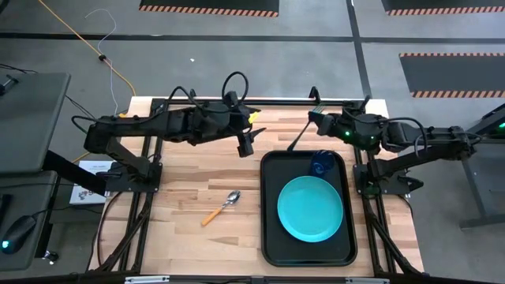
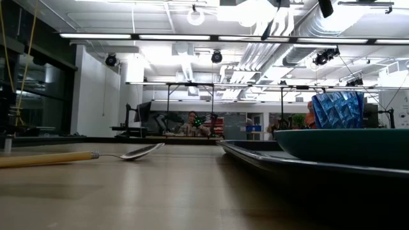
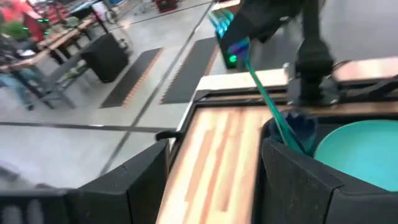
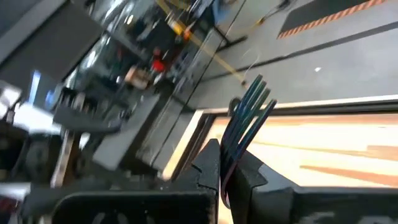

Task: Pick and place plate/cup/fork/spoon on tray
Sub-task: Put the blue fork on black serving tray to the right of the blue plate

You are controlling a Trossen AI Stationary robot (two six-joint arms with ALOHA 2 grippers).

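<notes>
Right gripper [image 1: 314, 118] is clamped shut on the slim teal-handled fork with the metal head [image 1: 298, 139]. In the right wrist view the tines [image 4: 254, 99] stick out forward past the closed fingers, so it's held near the head. From above, the fork runs diagonally from the gripper down toward the far left corner of the large flat black rectangular tray with rounded corners [image 1: 268, 213], and its free end sits just off that corner, over the wood tabletop [image 1: 189, 197] rather than over the tray.

That's the relation that matters: the tray lies toward the near side from the fork, and the fork's long axis is skewed to the tray's long side. My read is the fork needs swinging in over the rim and squaring up along the bare strip left of the round turquoise plastic plate [image 1: 310, 208]. That strip is narrow, so tilt matters.

The small translucent dark-blue plastic tumbler [image 1: 321, 163] stands on the tray's far end, just beside the plate.

Left gripper [image 1: 245, 143] hangs with fingers spread and nothing in them, over the table's far middle. The orange-handled spoon with a shiny metal bowl [image 1: 220, 207] lies on the wood left of the tray, clearly nearer the left arm (likely its job).
</notes>
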